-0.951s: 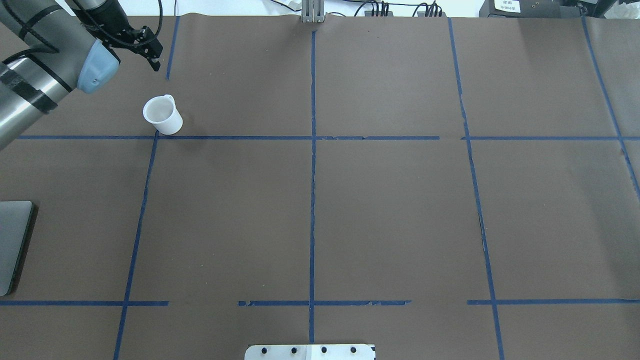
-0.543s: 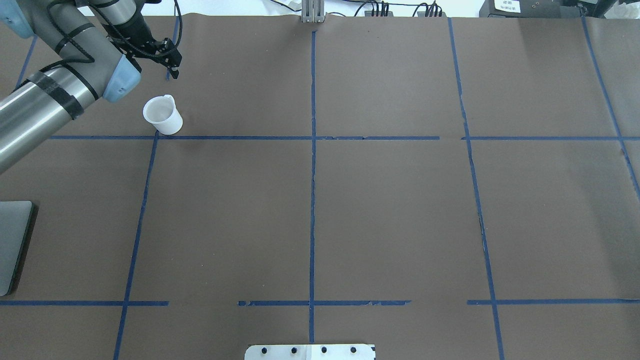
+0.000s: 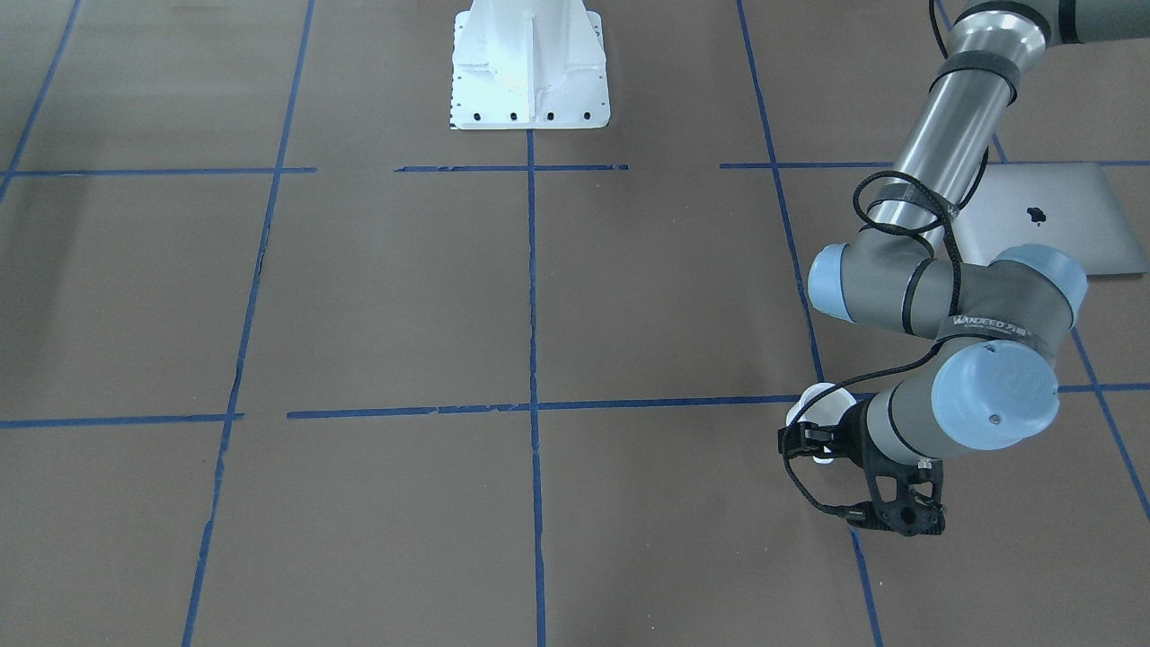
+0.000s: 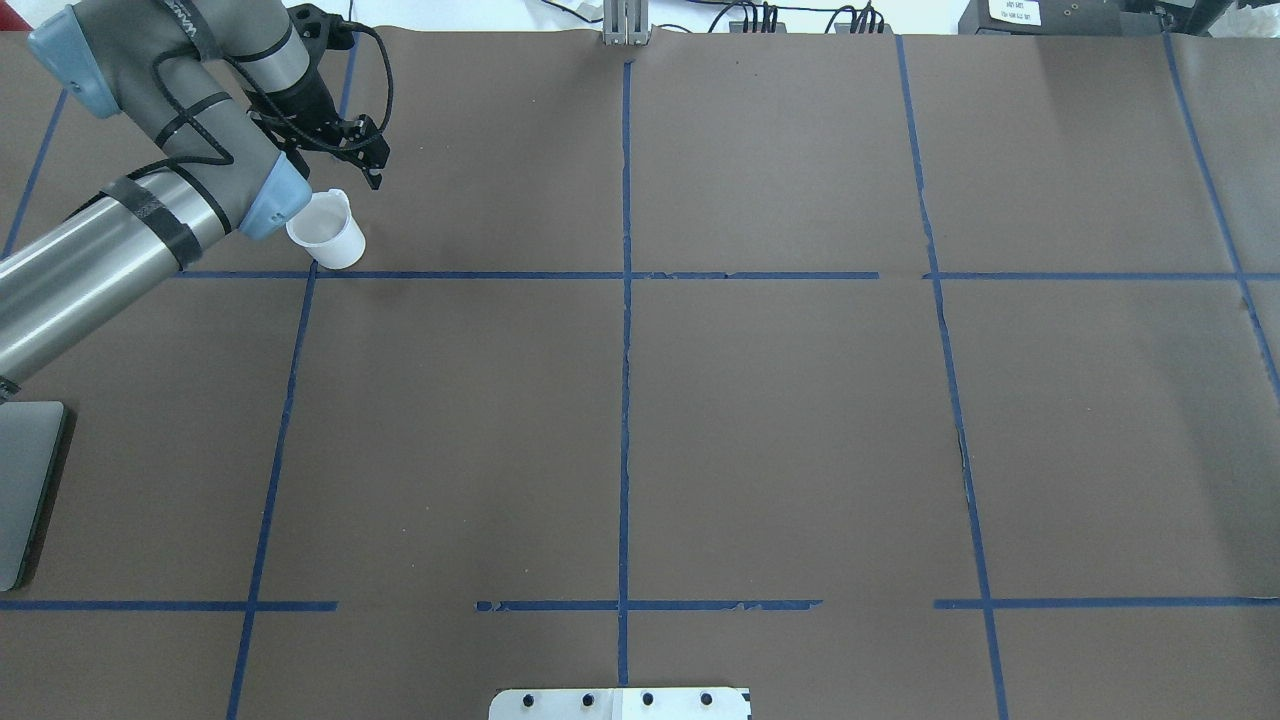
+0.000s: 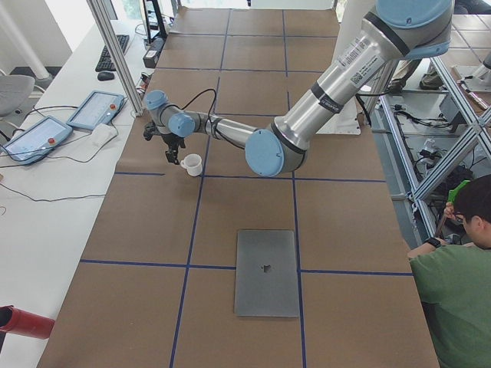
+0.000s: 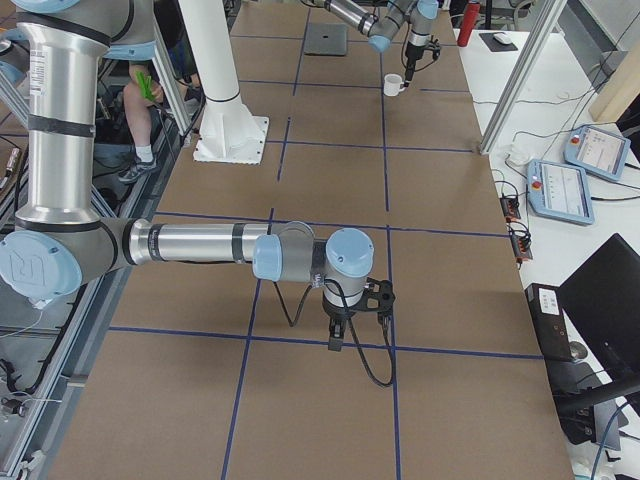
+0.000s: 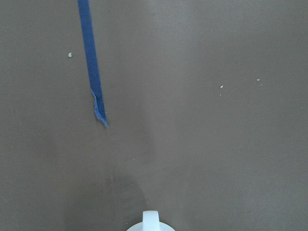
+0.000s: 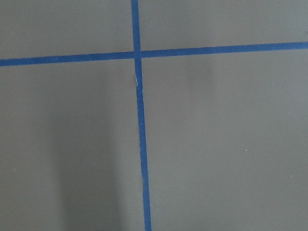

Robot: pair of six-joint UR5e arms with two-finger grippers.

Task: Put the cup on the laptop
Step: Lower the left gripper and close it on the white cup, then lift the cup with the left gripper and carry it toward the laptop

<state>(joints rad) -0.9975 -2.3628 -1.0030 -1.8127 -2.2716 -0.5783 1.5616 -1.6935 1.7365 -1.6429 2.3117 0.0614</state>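
The cup point(image 4: 325, 232) is a small white mug, upright on the brown table at the far left, and it also shows in the front view point(image 3: 813, 400) and the left side view point(image 5: 192, 163). My left gripper point(image 4: 372, 178) hangs just beyond and to the right of its rim, apart from it, with its fingers wide open and empty. The left wrist view shows only the cup's handle point(image 7: 151, 221) at its bottom edge. The silver laptop point(image 3: 1051, 216) lies closed near the robot's left table edge point(image 4: 20, 490). My right gripper point(image 6: 335, 343) points down at the table far from both; I cannot tell its state.
The white pedestal base point(image 3: 528, 63) stands at the robot's side of the table. Blue tape lines point(image 4: 625, 350) divide the brown surface. My left arm's elbow and forearm point(image 3: 943, 288) hang between cup and laptop. A person point(image 5: 460, 291) sits beside the table.
My left arm has mainly come down, bringing the gripper lower, to just beside the cup's rim. The cup and the laptop have not moved.
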